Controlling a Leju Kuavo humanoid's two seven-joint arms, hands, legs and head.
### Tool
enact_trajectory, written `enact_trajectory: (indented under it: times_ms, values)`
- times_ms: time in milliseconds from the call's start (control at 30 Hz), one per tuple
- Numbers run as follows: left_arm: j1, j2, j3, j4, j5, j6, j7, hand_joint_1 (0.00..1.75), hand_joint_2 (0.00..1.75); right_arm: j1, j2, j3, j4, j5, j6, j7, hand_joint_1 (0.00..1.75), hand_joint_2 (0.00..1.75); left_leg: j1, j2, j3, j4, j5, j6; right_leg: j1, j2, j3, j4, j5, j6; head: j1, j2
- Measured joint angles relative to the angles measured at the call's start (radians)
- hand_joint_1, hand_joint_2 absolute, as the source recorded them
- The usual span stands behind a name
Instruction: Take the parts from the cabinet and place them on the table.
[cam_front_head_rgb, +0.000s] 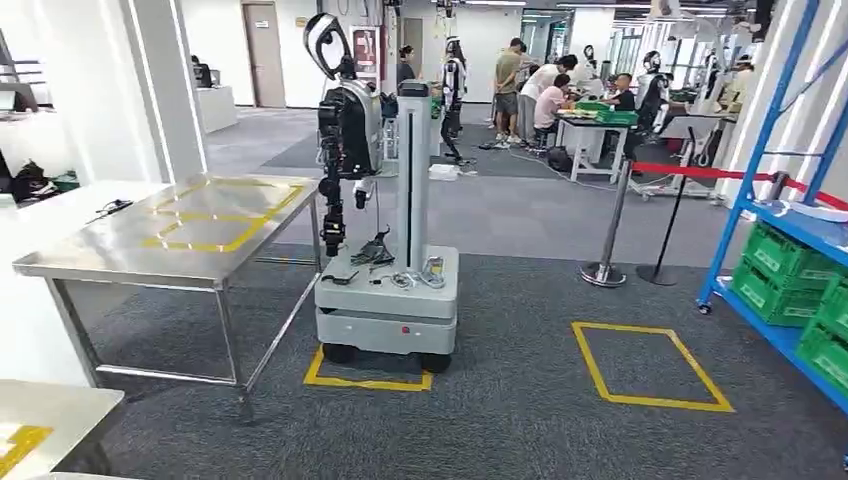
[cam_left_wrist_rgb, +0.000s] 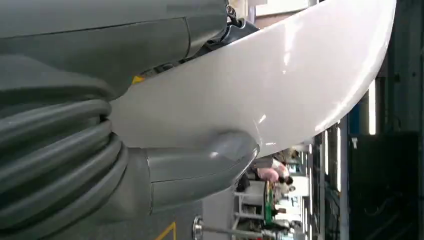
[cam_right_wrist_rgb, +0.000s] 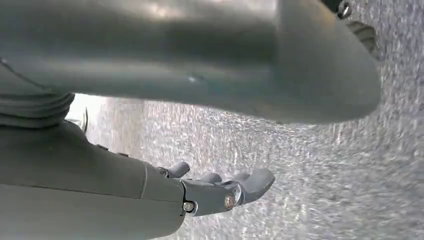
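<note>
1. The right hand (cam_right_wrist_rgb: 220, 187) hangs loose over the carpet, holding nothing. I cannot tell how the left hand's (cam_left_wrist_rgb: 190, 165) fingers lie.
2. The parts are probably in the green bins (cam_front_head_rgb: 790, 270) on the blue rack (cam_front_head_rgb: 760, 150).
3. Turn right and steer clear of the barrier post (cam_front_head_rgb: 612, 225).
4. The steel table (cam_front_head_rgb: 80, 262) waits on the left.

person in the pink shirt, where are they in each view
head view: person in the pink shirt far back, right of centre, leaning forward.
left wrist view: same person, small and turned sideways.
right wrist view: faces the carpet instead.
shared landmark: green crates beside them.
</note>
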Motion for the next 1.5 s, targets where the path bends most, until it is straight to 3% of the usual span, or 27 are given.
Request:
enact_trajectory:
  times_ms: [33, 100, 133, 167, 200, 267, 333, 400, 467, 533, 567, 633, 667, 700, 833, 867, 933, 1000, 1033, 1067, 1133, 1167, 1200, 1333, 1367, 1433, 1500]
  values:
    - [-0.001, 0.005, 0.0, 0.004, 0.007, 0.001, 0.0, 1.75, 1.75, 0.001, 0.0, 0.0, 0.0, -0.005, 0.0, 0.001, 0.0, 0.0, -0.001, -0.017, 0.0, 0.001, 0.0, 0.0, 0.002, 0.001, -0.01, 0.009, 0.015, -0.004, 0.0, 0.0]
    - [-0.009, 0.007, -0.001, 0.012, 0.011, 0.001, 0.001, 1.75, 1.75, 0.002, -0.001, 0.0, 0.0, -0.019, 0.0, 0.016, 0.0, 0.0, -0.002, -0.048, 0.001, 0.003, 0.002, -0.001, 0.004, 0.01, 0.034, -0.101, 0.096, -0.014, 0.0, 0.0]
    - [-0.016, 0.007, -0.005, 0.016, 0.005, 0.001, 0.002, 1.75, 1.75, 0.001, -0.002, -0.001, 0.0, -0.025, -0.001, 0.025, 0.0, 0.0, -0.002, -0.065, 0.001, 0.003, 0.003, -0.003, 0.005, 0.03, 0.08, -0.204, 0.149, -0.022, 0.0, 0.0]
    - [-0.024, 0.007, -0.01, 0.02, -0.003, 0.003, 0.005, 1.75, 1.75, 0.001, -0.003, -0.002, 0.0, -0.035, -0.005, 0.031, 0.0, 0.0, 0.001, -0.077, 0.0, 0.003, 0.005, -0.006, 0.006, 0.085, 0.115, -0.287, 0.173, -0.031, 0.0, 0.0]
    - [-0.034, 0.007, -0.016, 0.026, -0.012, 0.008, 0.008, 1.75, 1.75, 0.0, -0.005, -0.002, 0.0, -0.044, -0.009, 0.038, 0.0, 0.0, -0.006, -0.089, -0.005, 0.006, 0.005, -0.015, 0.009, 0.105, 0.118, -0.3, 0.165, -0.028, -0.001, 0.0]
    - [-0.056, 0.007, -0.021, 0.035, -0.01, 0.009, 0.019, 1.75, 1.75, -0.004, -0.004, -0.007, 0.0, -0.063, -0.019, 0.042, 0.0, 0.0, 0.001, -0.111, -0.011, 0.001, 0.012, -0.027, 0.011, 0.077, 0.117, -0.3, 0.168, -0.027, -0.001, 0.0]
    - [-0.078, 0.007, -0.021, 0.047, 0.0, 0.009, 0.041, 1.75, 1.75, -0.006, -0.001, -0.018, 0.0, -0.083, -0.031, 0.041, 0.0, 0.0, -0.002, -0.134, -0.02, -0.009, 0.021, -0.045, 0.003, 0.051, 0.122, -0.312, 0.178, -0.041, -0.001, 0.0]
    - [-0.11, 0.008, -0.021, 0.07, 0.009, -0.001, 0.05, 1.75, 1.75, -0.005, 0.002, -0.032, 0.0, -0.098, -0.037, 0.008, 0.0, 0.0, -0.007, -0.011, -0.046, 0.052, -0.03, -0.048, 0.004, 0.021, 0.125, -0.323, 0.184, -0.057, -0.003, 0.0]
    - [-0.13, 0.008, -0.032, 0.094, 0.008, -0.023, 0.033, 1.75, 1.75, -0.002, 0.005, -0.037, 0.0, -0.108, -0.039, -0.04, 0.0, 0.0, -0.004, 0.022, -0.111, 0.204, -0.117, -0.057, 0.008, -0.01, 0.122, -0.322, 0.183, -0.061, -0.003, 0.0]
    - [-0.136, 0.008, -0.042, 0.111, 0.006, -0.03, 0.025, 1.75, 1.75, -0.003, 0.008, -0.045, 0.0, -0.113, -0.04, -0.047, 0.0, 0.0, -0.003, 0.026, -0.143, 0.295, -0.142, -0.064, 0.009, -0.041, 0.122, -0.321, 0.183, -0.061, -0.003, 0.0]
    - [-0.138, 0.008, -0.045, 0.116, 0.001, -0.03, 0.021, 1.75, 1.75, -0.005, 0.011, -0.052, 0.0, -0.117, -0.037, -0.038, 0.0, 0.0, -0.002, 0.028, -0.124, 0.269, -0.12, -0.066, 0.008, -0.055, 0.122, -0.32, 0.182, -0.061, -0.003, 0.0]
    - [-0.145, 0.007, -0.045, 0.113, -0.003, -0.025, 0.015, 1.75, 1.75, -0.005, 0.018, -0.055, 0.0, -0.116, -0.022, -0.013, 0.0, 0.0, -0.002, 0.053, -0.029, 0.105, -0.043, -0.065, 0.008, -0.083, 0.124, -0.316, 0.177, -0.055, -0.003, 0.0]
    - [-0.148, 0.006, -0.045, 0.106, -0.002, -0.022, 0.015, 1.75, 1.75, -0.005, 0.018, -0.055, 0.0, -0.116, -0.02, -0.008, 0.0, 0.0, -0.004, 0.101, 0.021, 0.019, -0.016, -0.061, 0.01, -0.093, 0.127, -0.31, 0.173, -0.05, -0.003, 0.0]
    - [-0.152, 0.006, -0.045, 0.102, -0.001, -0.022, 0.015, 1.75, 1.75, -0.005, 0.018, -0.055, 0.0, -0.116, -0.021, -0.006, 0.0, 0.0, -0.011, 0.143, 0.029, 0.0, -0.029, -0.045, 0.018, -0.103, 0.127, -0.306, 0.167, -0.043, -0.003, 0.0]
    - [-0.149, 0.004, -0.019, 0.08, 0.015, -0.021, 0.022, 1.75, 1.75, -0.009, 0.022, -0.051, 0.0, -0.082, -0.018, -0.013, 0.0, 0.0, -0.01, 0.081, 0.017, -0.007, -0.016, -0.019, 0.017, -0.155, 0.141, -0.308, 0.16, -0.021, -0.002, 0.0]
    - [-0.144, 0.004, -0.009, 0.065, 0.011, -0.01, 0.015, 1.75, 1.75, -0.009, 0.021, -0.049, 0.0, -0.072, -0.022, -0.01, 0.0, 0.0, 0.0, 0.068, 0.028, -0.013, -0.011, -0.012, 0.009, -0.13, 0.138, -0.302, 0.15, -0.012, -0.002, 0.0]
    - [-0.141, 0.008, 0.011, 0.038, 0.006, 0.005, 0.005, 1.75, 1.75, -0.006, 0.021, -0.045, 0.0, -0.063, -0.026, 0.003, 0.0, 0.0, 0.003, 0.045, 0.024, -0.013, -0.006, -0.004, 0.005, -0.028, 0.098, -0.198, 0.082, -0.004, -0.001, 0.0]
    - [-0.13, 0.008, 0.026, 0.021, 0.003, 0.01, 0.004, 1.75, 1.75, 0.001, 0.021, -0.043, 0.0, -0.059, -0.026, 0.007, 0.0, 0.0, 0.002, 0.013, 0.019, -0.011, -0.005, -0.003, 0.003, -0.002, 0.021, -0.032, 0.013, -0.001, -0.001, 0.0]
    - [-0.121, 0.01, 0.031, 0.013, -0.007, 0.019, 0.0, 1.75, 1.75, 0.002, 0.02, -0.043, 0.0, -0.059, -0.026, 0.007, 0.0, 0.0, 0.002, -0.005, 0.017, -0.009, -0.005, -0.003, 0.003, -0.001, -0.002, 0.009, 0.012, -0.002, -0.001, 0.0]
    - [-0.115, 0.01, 0.039, 0.005, -0.027, 0.034, -0.008, 1.75, 1.75, 0.004, 0.02, -0.043, 0.0, -0.058, -0.026, 0.007, 0.0, 0.0, 0.003, -0.021, 0.017, -0.006, -0.004, -0.004, 0.003, -0.001, 0.003, -0.008, 0.036, -0.003, -0.001, 0.0]
    - [-0.115, 0.01, 0.058, -0.011, -0.061, 0.091, -0.032, 1.75, 1.75, 0.005, 0.016, -0.043, 0.0, -0.059, -0.023, 0.007, 0.0, 0.0, 0.006, -0.054, 0.017, -0.001, -0.005, -0.01, 0.0, 0.013, 0.065, -0.151, 0.126, -0.007, -0.001, 0.0]
    - [-0.115, 0.011, 0.068, -0.019, -0.068, 0.105, -0.036, 1.75, 1.75, 0.004, 0.016, -0.043, 0.0, -0.06, -0.023, 0.006, 0.0, 0.0, 0.008, -0.066, 0.016, 0.003, -0.006, -0.016, -0.003, 0.04, 0.106, -0.242, 0.169, -0.007, -0.001, 0.0]
    - [-0.115, 0.012, 0.076, -0.026, -0.069, 0.112, -0.039, 1.75, 1.75, 0.005, 0.016, -0.043, 0.0, -0.06, -0.021, 0.006, 0.0, 0.0, 0.005, -0.078, 0.012, 0.005, -0.006, -0.026, -0.008, 0.101, 0.125, -0.283, 0.15, -0.009, -0.002, 0.0]
    - [-0.113, 0.019, 0.094, -0.044, -0.076, 0.117, -0.04, 1.75, 1.75, 0.0, 0.016, -0.043, 0.0, -0.062, -0.021, 0.006, 0.0, 0.0, 0.011, -0.129, -0.008, -0.011, 0.011, -0.06, 0.001, 0.059, 0.126, -0.292, 0.158, -0.032, -0.001, 0.0]
    - [-0.112, 0.023, 0.103, -0.047, -0.076, 0.117, -0.04, 1.75, 1.75, -0.001, 0.017, -0.042, 0.0, -0.062, -0.021, 0.006, 0.0, 0.0, 0.012, -0.127, -0.008, -0.008, 0.01, -0.063, -0.008, 0.04, 0.13, -0.301, 0.166, -0.043, -0.002, 0.0]
    - [-0.118, 0.027, 0.108, -0.05, -0.077, 0.119, -0.04, 1.75, 1.75, 0.0, 0.016, -0.042, 0.0, -0.063, -0.021, 0.004, 0.0, 0.0, 0.002, -0.015, -0.045, 0.075, -0.052, -0.063, -0.004, 0.017, 0.129, -0.303, 0.17, -0.057, -0.005, 0.0]
    - [-0.124, 0.028, 0.109, -0.051, -0.083, 0.139, -0.043, 1.75, 1.75, 0.002, 0.016, -0.043, 0.0, -0.069, -0.021, 0.012, 0.0, 0.0, 0.001, 0.022, -0.117, 0.24, -0.134, -0.066, 0.005, -0.015, 0.125, -0.302, 0.169, -0.06, -0.005, 0.0]
